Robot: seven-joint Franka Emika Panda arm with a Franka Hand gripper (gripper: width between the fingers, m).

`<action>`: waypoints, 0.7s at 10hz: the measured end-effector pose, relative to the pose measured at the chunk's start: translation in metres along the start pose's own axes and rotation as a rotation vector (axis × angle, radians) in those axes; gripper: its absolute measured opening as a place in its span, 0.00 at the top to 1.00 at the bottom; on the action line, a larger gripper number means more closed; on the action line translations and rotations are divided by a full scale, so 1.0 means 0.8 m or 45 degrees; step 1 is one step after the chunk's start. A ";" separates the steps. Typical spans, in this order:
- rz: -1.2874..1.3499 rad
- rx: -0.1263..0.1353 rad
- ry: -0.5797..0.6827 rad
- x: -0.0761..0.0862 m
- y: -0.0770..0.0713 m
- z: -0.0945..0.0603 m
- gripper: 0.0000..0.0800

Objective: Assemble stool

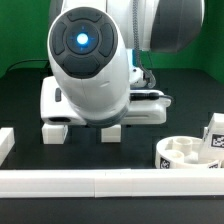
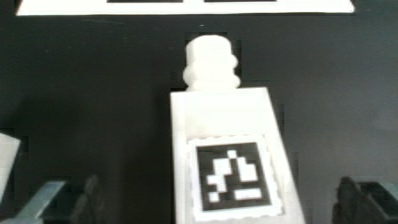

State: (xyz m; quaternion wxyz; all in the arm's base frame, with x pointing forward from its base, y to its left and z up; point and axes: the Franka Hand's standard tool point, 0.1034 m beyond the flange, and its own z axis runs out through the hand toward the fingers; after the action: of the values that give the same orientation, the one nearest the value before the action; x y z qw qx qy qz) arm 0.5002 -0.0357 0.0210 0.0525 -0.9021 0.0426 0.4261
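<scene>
In the exterior view the arm [image 1: 88,60] fills the middle. Its gripper [image 1: 84,131] hangs low over the black table [image 1: 20,100] with the jaws spread wide. The round seat [image 1: 190,152] lies sockets-up at the exterior view's right, just behind the white rail [image 1: 90,184]. A tagged piece [image 1: 214,136] beside it, cut off by the frame, is probably another leg. In the wrist view one leg [image 2: 214,120] lies flat between the released fingers [image 2: 50,202], touching neither. Its tag faces up and its peg points toward the marker board [image 2: 178,6].
</scene>
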 end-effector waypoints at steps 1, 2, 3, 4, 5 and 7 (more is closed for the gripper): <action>0.000 0.000 -0.018 0.001 -0.001 0.004 0.19; -0.002 -0.002 -0.018 0.001 -0.002 0.004 0.19; -0.001 0.003 -0.077 -0.006 -0.002 0.009 0.19; -0.001 0.006 -0.186 -0.010 -0.002 0.018 0.19; 0.009 -0.007 -0.228 -0.008 -0.002 0.017 0.19; 0.001 -0.015 -0.197 -0.001 -0.003 0.014 0.35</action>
State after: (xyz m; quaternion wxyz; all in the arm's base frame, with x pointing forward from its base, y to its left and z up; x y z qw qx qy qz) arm 0.4917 -0.0320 0.0148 0.0501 -0.8668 0.0364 0.4947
